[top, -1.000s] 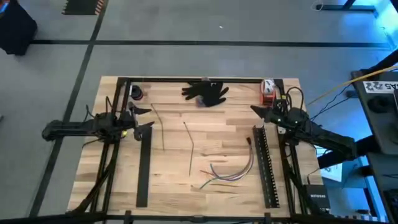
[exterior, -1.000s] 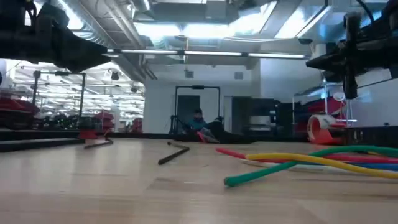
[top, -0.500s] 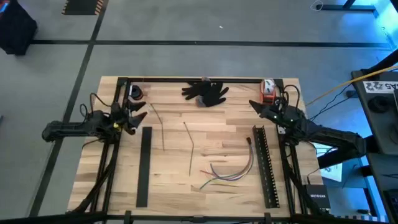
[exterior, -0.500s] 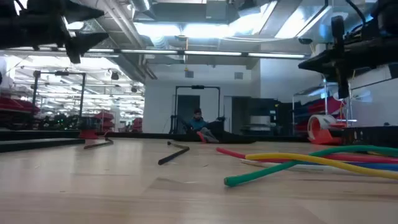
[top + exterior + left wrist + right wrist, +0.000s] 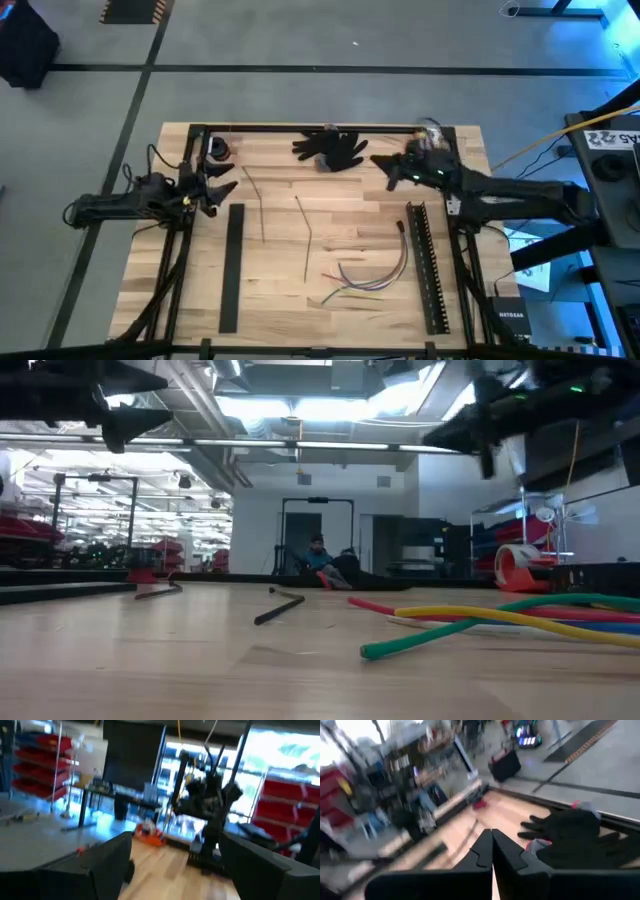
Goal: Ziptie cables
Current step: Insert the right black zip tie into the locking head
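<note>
- One pale wood tabletop (image 5: 270,270) fills the mid of the high view; its near edge is cut off by the frame bottom.
- Two dark arms: the left one sits over the tabletop's left edge, the right one reaches in from the right toward the far-centre.
- Two long black bars lie on the wood, a plain one (image 5: 230,268) on the left, a slotted one (image 5: 424,265) on the right, both running near to far.
- Black glove (image 5: 331,148) lies at the far-centre edge; in the right wrist view it shows just past the fingers, partly cut off by them.
- Right gripper (image 5: 383,163) hangs just right of the glove, above the wood. Fingers (image 5: 482,849) pressed together, tips touching, nothing between them.
- Left gripper (image 5: 225,178) hovers near the far-left corner, fingers (image 5: 107,855) spread wide apart, nothing in them.
- Cables (image 5: 372,275) lie in a loose bunch near-right of centre, just left of the right bar, well apart from both grippers. Purple one arcs widest; green, yellow and red show close in the low view (image 5: 480,622), gently curved, running off frame right.
- Thin dark strips (image 5: 306,240) lie mid-tabletop, hard to make out.
- Small orange-and-white item at the far-right corner is mostly hidden by the right arm; can't tell what it is.
</note>
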You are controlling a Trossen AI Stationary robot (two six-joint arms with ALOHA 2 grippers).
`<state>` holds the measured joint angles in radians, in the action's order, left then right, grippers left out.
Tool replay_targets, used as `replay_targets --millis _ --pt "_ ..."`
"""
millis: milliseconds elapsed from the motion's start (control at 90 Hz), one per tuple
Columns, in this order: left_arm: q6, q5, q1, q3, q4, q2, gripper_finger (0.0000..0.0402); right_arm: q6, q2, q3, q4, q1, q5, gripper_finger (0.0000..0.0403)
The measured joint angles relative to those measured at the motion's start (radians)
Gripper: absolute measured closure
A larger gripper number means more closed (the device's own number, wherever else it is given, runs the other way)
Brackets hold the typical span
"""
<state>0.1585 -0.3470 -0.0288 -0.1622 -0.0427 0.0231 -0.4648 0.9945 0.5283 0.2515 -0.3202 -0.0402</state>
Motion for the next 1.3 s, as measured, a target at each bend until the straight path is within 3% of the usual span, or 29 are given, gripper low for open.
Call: replay_targets --millis 289,422,567,689,1011,1300 --pt "-0.002 0.0 0.0 -0.021 0.053 -0.001 0.0107 0.117 0.462 0.381 -0.118 0.019 0.13 0.0402" --pt "0.009 0.0 0.0 -0.021 0.062 -0.001 0.0107 0.16 0.605 0.532 -0.211 0.056 0.13 0.0402" --pt "0.118 0.0 0.0 -0.021 0.057 -0.001 0.0107 0.169 0.708 0.659 -0.322 0.09 0.12 0.0399" --pt "0.168 0.0 0.0 -0.02 0.069 -0.001 0.0107 0.185 0.744 0.73 -0.394 0.113 0.111 0.0372" --pt "0.224 -0.014 0.0 -0.021 0.105 -0.001 0.0107 0.23 0.738 0.877 -0.633 0.101 0.047 0.0256" --pt "0.309 -0.034 0.0 -0.053 0.126 0.048 0.0107 0.377 0.697 0.936 -0.824 0.095 -0.015 0.024"
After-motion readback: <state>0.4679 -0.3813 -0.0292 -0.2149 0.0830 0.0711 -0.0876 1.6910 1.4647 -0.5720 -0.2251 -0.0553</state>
